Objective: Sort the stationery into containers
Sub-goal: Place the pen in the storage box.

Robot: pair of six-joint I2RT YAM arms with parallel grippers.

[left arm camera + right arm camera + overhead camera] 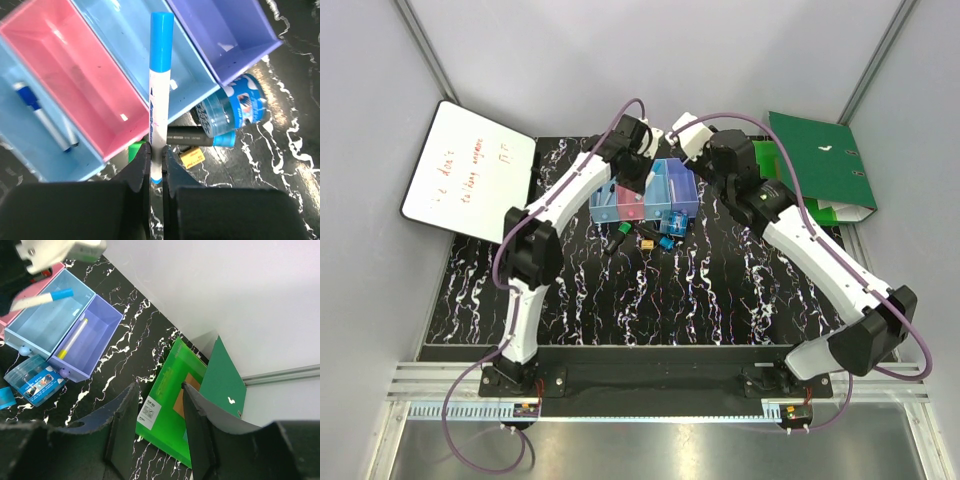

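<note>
**Left gripper [156, 156] holding a marker over the bins**

1. Left gripper: jaws clamped on the lower end of a white marker [159, 100]. Its blue cap points away from the wrist. The marker hangs over the mid-blue bin [117, 35], close to the wall it shares with the pink one. Whether it touches the bin cannot be told.
2. Containers: four joined translucent bins in a row on the black marbled table [670, 300].
   - Light blue bin [20, 150]: two markers lying inside, one blue-capped and one dark-capped.
   - Pink bin [75, 70]: no item seen inside.
   - Mid-blue bin: under the held marker.
   - Purple bin [95, 335]: one pale marker with a yellow end [72, 337].
3. Loose stationery on the table just in front of the bins:
   - Clear plastic tub with a blue label [230, 105], on its side, touching the purple bin's corner.
   - Black marker [187, 135], beside the tub.
   - Small yellow piece [192, 156].
   - Green item [134, 149], mostly hidden behind the left fingers.
4. Right gripper [159, 387]: jaws apart, nothing between them. It sits above the table between the bins and the green binder [172, 405].
5. Whiteboard [470, 170]: at the far left, red writing on it.
</note>
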